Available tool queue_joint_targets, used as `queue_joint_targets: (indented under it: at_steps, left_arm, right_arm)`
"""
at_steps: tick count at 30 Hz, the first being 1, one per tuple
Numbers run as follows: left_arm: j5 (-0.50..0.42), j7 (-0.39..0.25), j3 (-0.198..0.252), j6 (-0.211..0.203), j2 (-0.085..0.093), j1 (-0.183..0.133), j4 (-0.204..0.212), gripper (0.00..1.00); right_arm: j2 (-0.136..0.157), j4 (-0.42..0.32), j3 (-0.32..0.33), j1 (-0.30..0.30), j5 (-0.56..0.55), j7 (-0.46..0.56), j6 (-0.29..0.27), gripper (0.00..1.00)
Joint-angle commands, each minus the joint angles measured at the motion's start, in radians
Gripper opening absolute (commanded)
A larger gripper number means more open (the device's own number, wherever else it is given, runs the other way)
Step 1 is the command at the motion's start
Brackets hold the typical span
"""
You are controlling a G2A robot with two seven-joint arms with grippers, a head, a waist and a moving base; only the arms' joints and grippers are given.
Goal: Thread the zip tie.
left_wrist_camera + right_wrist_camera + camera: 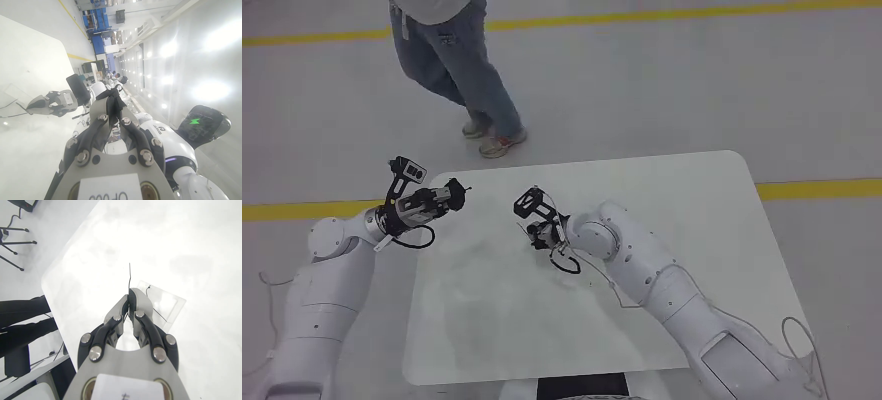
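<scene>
A clear tray (170, 302) is seen on the tabletop (662, 200). The left hand (113, 95) is closed, off by the edge. The thin zip tie (129, 275) is pinched in the closed right hand (128, 298). Threading seems not yet done.

A white paper label (108, 186) on the left gripper (113, 94) bears dark print, partly cut off; a second white label (128, 387) on the right gripper (128, 298) bears 1 partial mark.
</scene>
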Motion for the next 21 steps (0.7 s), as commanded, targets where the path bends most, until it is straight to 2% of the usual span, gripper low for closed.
queue_joint_targets:
  at_steps: [1, 6, 8, 13, 21]
  left_arm:
    - [0.000, 0.000, 0.000, 0.000, 0.000, 0.000, 0.000, 0.00]
    - [0.000, 0.000, 0.000, 0.000, 0.000, 0.000, 0.000, 0.00]
    - [0.000, 0.000, 0.000, 0.000, 0.000, 0.000, 0.000, 0.00]
    - [0.000, 0.000, 0.000, 0.000, 0.000, 0.000, 0.000, 0.00]
    - [0.000, 0.000, 0.000, 0.000, 0.000, 0.000, 0.000, 0.00]
  right_arm:
    - [0.000, 0.000, 0.000, 0.000, 0.000, -0.001, 0.000, 0.00]
    - [0.001, -0.002, 0.003, -0.010, -0.003, -0.025, 0.009, 0.00]
    - [0.007, -0.012, 0.029, -0.026, 0.025, -0.064, 0.012, 0.00]
    - [0.028, -0.058, 0.080, -0.061, 0.046, -0.079, 0.000, 0.00]
    - [0.051, -0.104, 0.133, -0.107, 0.168, -0.078, 0.000, 0.00]
